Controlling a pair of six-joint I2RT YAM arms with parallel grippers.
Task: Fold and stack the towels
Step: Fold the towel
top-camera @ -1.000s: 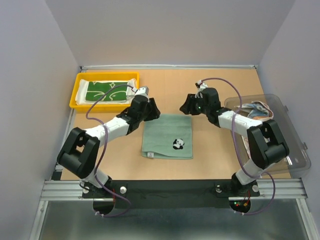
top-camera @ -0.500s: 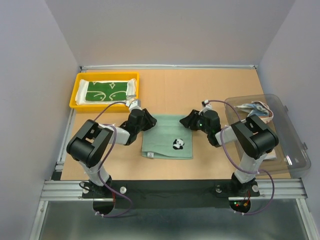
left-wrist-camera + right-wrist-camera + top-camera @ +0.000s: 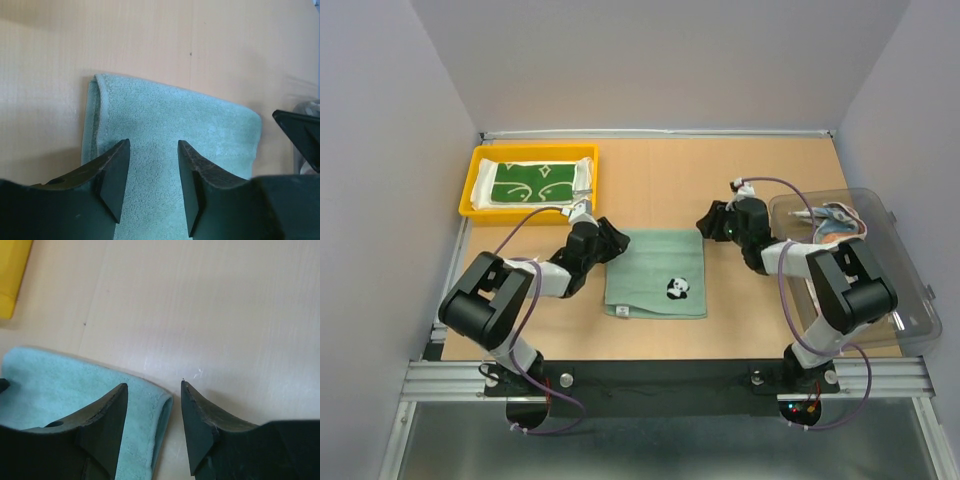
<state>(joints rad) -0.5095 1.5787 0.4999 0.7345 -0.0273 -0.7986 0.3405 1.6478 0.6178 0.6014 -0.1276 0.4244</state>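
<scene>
A pale teal-green towel (image 3: 656,272) with a small panda mark lies flat and folded at the middle of the table. My left gripper (image 3: 611,238) is open and low over its far left corner; the left wrist view shows the towel (image 3: 170,130) between my open fingers (image 3: 115,175). My right gripper (image 3: 708,220) is open just over its far right corner, with the folded edge (image 3: 160,415) between its jaws. A dark green towel with white marks (image 3: 532,181) lies folded on a white one in the yellow tray (image 3: 470,197). A letter-print towel (image 3: 832,220) lies in the clear bin.
The yellow tray stands at the back left. The clear plastic bin (image 3: 880,280) stands at the right edge beside my right arm. A metal rail (image 3: 660,380) runs along the near edge.
Both grippers came down from above the towel's far edge to its far corners, then shifted a little; the right one moved back toward the far right corner. The towel has not moved.
</scene>
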